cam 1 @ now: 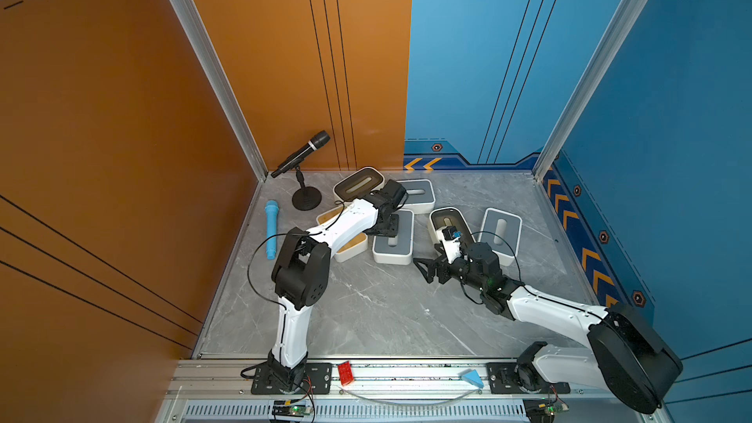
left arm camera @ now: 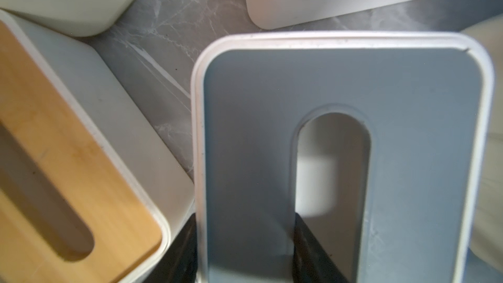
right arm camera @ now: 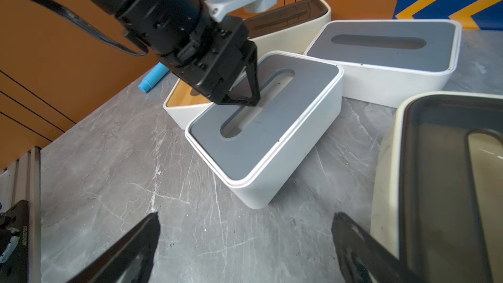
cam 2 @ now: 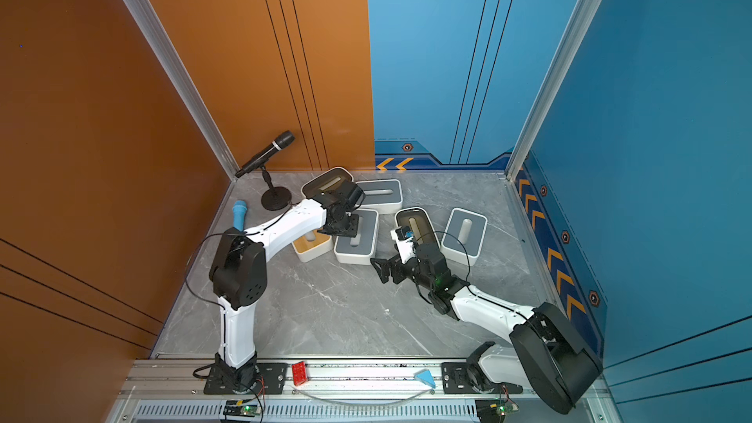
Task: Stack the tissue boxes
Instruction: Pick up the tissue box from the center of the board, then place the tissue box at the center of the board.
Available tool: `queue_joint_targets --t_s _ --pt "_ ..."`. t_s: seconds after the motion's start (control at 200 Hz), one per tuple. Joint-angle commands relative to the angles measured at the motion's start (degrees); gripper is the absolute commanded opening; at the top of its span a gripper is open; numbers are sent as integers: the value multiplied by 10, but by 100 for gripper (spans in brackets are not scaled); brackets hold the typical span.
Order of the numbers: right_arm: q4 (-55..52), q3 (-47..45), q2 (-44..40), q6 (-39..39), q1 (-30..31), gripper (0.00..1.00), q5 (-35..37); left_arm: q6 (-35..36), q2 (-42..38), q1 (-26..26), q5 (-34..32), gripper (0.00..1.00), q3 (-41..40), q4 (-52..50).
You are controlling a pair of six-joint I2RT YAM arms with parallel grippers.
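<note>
In both top views none of the tissue boxes (cam 1: 502, 233) is stacked yet. All six are spread over the far half of the table (cam 1: 366, 311). The left gripper (cam 1: 384, 230) is down on the middle grey box (cam 1: 401, 248), which sits between the bamboo box (cam 1: 353, 247) on its left and a brown-lidded box (cam 1: 455, 219) on its right. The right gripper (cam 1: 427, 270) hangs just on the near side of that brown one, fingers spread wide, holding nothing.

Left wrist view: the fingers (left arm camera: 307, 240) are pinched on one long side of the grey box, one down in the slot and the other outside the wall. The bamboo box's corner sits just beside that outside finger.

Right wrist view: here we see the grip from the side, and the grey box (right arm camera: 272, 137) looks tilted, already coming up off the table.

What worries us is that the grip is off to one side, so on the lift the box is hanging crooked and could swing or slip out. If the pinch is mostly on the lid, the lid might pop off. The outside finger could also drag the bamboo box along, since there's hardly any gap.
</note>
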Motion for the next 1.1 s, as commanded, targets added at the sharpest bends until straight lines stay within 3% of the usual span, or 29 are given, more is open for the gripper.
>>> queue_joint_targets --t_s 0.0,0.36,0.691,0.941,1.096 --pt "23 -13 -27 12 -9 100 -21 -14 -65 -6 12 38 -22 24" --pt "-4 -36 -115 -7 -3 100 -50 22 -155 9 11 38 -107 23" --pt "-69 -38 -158 -39 24 100 -67 99 -220 46 55 37 -164 24" --pt "-104 -45 -173 -32 26 100 -65 164 -235 50 50 37 -161 22" --pt "-216 -9 -224 -18 36 100 -70 202 -230 49 59 37 -131 20"
